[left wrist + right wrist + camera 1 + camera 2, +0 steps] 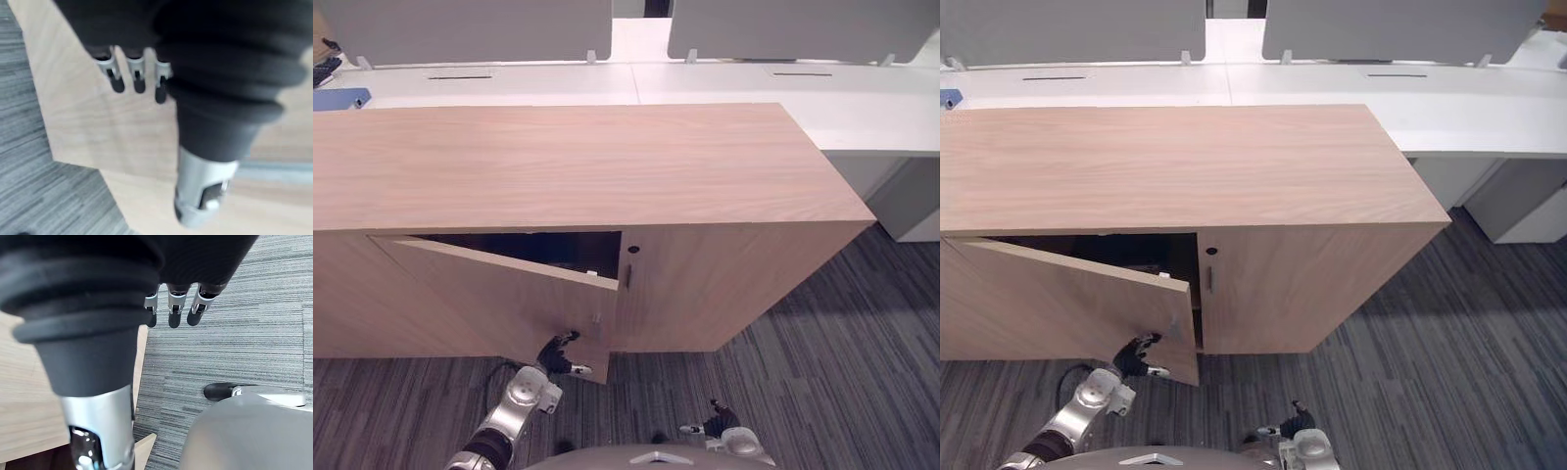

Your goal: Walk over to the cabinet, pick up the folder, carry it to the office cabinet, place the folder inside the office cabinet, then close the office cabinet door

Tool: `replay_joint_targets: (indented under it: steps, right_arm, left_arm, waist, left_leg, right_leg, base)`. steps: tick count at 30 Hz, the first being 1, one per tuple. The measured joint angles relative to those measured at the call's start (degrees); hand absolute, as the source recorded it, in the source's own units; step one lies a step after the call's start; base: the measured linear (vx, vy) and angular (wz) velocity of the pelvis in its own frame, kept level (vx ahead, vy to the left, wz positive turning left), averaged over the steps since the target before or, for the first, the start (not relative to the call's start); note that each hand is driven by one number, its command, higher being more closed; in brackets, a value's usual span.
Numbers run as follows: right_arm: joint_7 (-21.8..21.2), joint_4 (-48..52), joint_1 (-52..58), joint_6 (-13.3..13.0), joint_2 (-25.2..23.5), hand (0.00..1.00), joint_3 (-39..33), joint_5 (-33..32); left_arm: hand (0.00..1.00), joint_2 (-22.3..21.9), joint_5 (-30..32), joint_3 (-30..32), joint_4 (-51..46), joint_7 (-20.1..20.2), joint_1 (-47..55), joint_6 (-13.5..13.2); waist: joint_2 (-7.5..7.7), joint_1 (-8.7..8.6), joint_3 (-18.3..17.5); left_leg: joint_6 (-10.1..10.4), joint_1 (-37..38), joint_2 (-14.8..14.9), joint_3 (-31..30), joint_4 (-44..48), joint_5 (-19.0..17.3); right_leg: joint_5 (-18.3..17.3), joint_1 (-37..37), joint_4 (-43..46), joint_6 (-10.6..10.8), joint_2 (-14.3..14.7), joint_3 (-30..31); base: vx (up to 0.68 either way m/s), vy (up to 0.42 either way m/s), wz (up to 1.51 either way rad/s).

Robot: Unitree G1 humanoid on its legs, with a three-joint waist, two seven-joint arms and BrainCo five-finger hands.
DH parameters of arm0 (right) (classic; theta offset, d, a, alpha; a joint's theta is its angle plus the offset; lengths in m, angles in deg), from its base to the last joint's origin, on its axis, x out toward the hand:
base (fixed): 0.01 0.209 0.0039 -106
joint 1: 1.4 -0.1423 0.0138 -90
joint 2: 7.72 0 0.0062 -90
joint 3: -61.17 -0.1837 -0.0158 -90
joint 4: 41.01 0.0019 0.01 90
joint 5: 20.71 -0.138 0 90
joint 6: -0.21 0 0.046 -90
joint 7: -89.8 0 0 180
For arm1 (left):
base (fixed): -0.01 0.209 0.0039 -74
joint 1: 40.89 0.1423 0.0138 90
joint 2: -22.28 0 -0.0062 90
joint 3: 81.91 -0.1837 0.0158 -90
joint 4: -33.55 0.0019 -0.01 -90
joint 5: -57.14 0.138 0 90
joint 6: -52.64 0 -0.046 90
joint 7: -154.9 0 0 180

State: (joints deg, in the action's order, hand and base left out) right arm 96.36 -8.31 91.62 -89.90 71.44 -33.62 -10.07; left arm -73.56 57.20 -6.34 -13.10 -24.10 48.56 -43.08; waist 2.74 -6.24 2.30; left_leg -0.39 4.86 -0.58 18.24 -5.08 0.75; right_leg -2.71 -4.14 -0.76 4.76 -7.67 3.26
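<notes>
Far left, on the long white desk (pixel 724 83) at the back: a flat blue object (pixel 337 98), below pale grey partition panels (pixel 460 29). Nearer, across the middle: wide light-wood office cabinet (pixel 607 166), long axis left to right, standing on grey striped carpet (pixel 842 343). Hinged at the left, its wooden left door (pixel 509 304) ajar, free edge angled out toward the near side (interior dark, contents not legible). At that door's lower free corner: left hand (pixel 558 354), fingers loosely extended toward the outer face, clasping nothing. Just right of the gap: closed right door (pixel 705 284) with a small dark handle (pixel 627 276). Further right and nearest: right hand (pixel 722 423), fingers relaxed and straight above the carpet, empty.
</notes>
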Motion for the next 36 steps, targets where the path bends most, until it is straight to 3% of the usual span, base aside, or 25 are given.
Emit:
replay_joint_targets:
  steps: [10, 28, 36]
  right_arm:
    - [0.1, -1.5, 0.6, 0.0, -0.2, 0.0, -1.1, -1.9]
    - [0.2, -4.1, -0.6, 0.0, -0.4, 0.0, -3.4, -1.8]
    - [0.1, -4.5, -0.8, 0.3, -0.6, 0.0, -4.9, -1.8]
  left_arm:
    - [0.0, -0.1, 0.1, 10.8, 7.7, -3.2, 4.1, 0.7]
    - [0.0, -2.5, 0.3, 21.2, 14.2, -5.8, 6.9, 2.4]
    - [0.0, -2.6, 1.4, 22.6, 16.3, -5.8, 7.0, 2.9]
  waist:
    - [0.82, 1.48, -0.2]
    - [1.26, 2.79, 0.6]
    - [1.05, 2.89, 1.4]
  left_leg:
    - [0.0, -0.3, -0.1, -2.6, 0.0, 0.1]
    - [0.7, 0.1, 0.0, -3.7, 0.0, -0.3]
    - [0.7, 0.6, 0.0, -4.0, 0.0, -0.3]
  right_leg:
    - [-0.8, -1.2, -0.1, 1.0, -0.1, -2.9]
    - [-0.9, -2.1, 0.2, 1.1, -0.1, -4.4]
    - [-0.9, -3.0, -0.2, 1.0, -0.1, -4.9]
  base:
    - [0.0, -0.049, 0.13]
    - [-0.02, -0.033, 0.03]
    - [-0.01, -0.035, 0.03]
